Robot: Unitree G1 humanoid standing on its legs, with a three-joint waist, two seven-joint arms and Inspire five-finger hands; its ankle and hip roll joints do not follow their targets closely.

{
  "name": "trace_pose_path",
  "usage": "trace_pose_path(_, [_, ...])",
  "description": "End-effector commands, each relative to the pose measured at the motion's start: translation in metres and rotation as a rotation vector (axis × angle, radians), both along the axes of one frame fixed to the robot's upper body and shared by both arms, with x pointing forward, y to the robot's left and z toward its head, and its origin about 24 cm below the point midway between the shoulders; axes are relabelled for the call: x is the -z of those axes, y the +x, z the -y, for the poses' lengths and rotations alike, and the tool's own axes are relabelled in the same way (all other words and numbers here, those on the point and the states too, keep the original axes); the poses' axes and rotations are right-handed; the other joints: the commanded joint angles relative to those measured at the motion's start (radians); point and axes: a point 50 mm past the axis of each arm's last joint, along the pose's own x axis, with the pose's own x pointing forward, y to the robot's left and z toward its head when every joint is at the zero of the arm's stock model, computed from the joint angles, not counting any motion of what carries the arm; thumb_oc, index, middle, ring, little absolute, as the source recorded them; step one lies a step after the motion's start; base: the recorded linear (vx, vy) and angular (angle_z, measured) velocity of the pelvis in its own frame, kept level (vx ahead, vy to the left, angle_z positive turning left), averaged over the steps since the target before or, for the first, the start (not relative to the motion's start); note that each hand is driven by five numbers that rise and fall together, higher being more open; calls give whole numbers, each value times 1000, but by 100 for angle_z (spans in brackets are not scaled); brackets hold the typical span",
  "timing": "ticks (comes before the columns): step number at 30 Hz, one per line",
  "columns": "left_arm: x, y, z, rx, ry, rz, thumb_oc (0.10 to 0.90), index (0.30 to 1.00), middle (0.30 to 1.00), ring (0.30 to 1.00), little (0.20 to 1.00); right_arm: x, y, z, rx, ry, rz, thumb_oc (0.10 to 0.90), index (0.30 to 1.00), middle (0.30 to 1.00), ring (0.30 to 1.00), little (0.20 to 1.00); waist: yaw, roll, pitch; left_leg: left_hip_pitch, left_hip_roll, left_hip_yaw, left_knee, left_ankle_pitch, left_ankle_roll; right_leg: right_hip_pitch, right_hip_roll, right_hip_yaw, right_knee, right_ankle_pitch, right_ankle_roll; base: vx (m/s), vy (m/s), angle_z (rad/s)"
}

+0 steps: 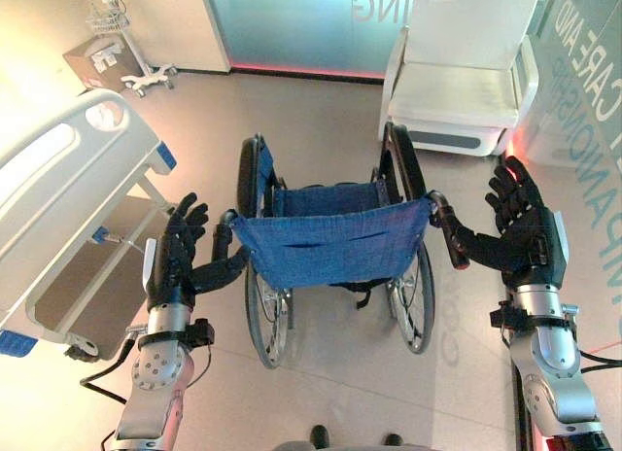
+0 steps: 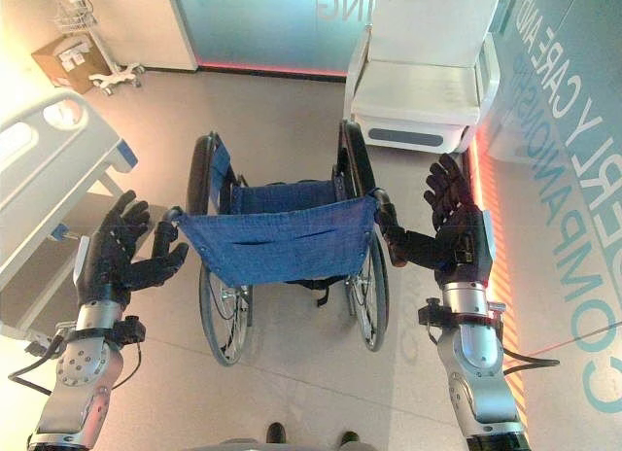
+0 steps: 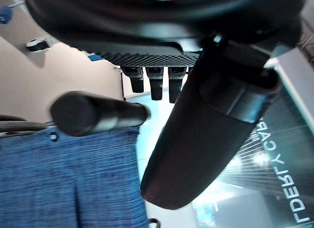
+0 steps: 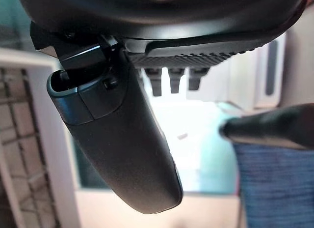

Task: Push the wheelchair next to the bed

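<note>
Directly ahead stands the wheelchair (image 1: pixel 330 242), back toward the robot, the bed (image 1: pixel 68 189) well apart to its left; left robot hand (image 1: pixel 177 252) and right robot hand (image 1: pixel 520 223) flank the push handles, fingers spread, apparently poised to grasp; front wheels hidden.

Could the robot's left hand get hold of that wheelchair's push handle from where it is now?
Probably yes. The left hand is open, right beside the wheelchair's left push handle, its thumb reaching towards the grip. Nothing lies between them. The bed stands off to the side, seemingly out of the way.
</note>
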Motion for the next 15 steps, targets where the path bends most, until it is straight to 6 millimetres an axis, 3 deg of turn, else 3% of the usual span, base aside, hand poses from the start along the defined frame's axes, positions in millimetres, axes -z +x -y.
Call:
trace_pose_path(1, [-49, 8, -10, 46, 176, 172, 800, 900, 900, 900, 900, -47, -1, -12, -111, -131, 201, 800, 900, 900, 900, 900, -1, -41, -46, -1, -27, 16, 32, -55, -22, -34, -9, -8, 65, -8, 8, 0, 0, 0])
trace_pose_path(15, [-43, 19, -15, -7, 167, 136, 800, 900, 900, 900, 900, -39, 16, -13, -111, -209, 104, 800, 900, 900, 900, 900, 8, -43, -43, -3, -23, 10, 36, -53, -25, -29, -13, -19, 65, -7, 9, 0, 0, 0])
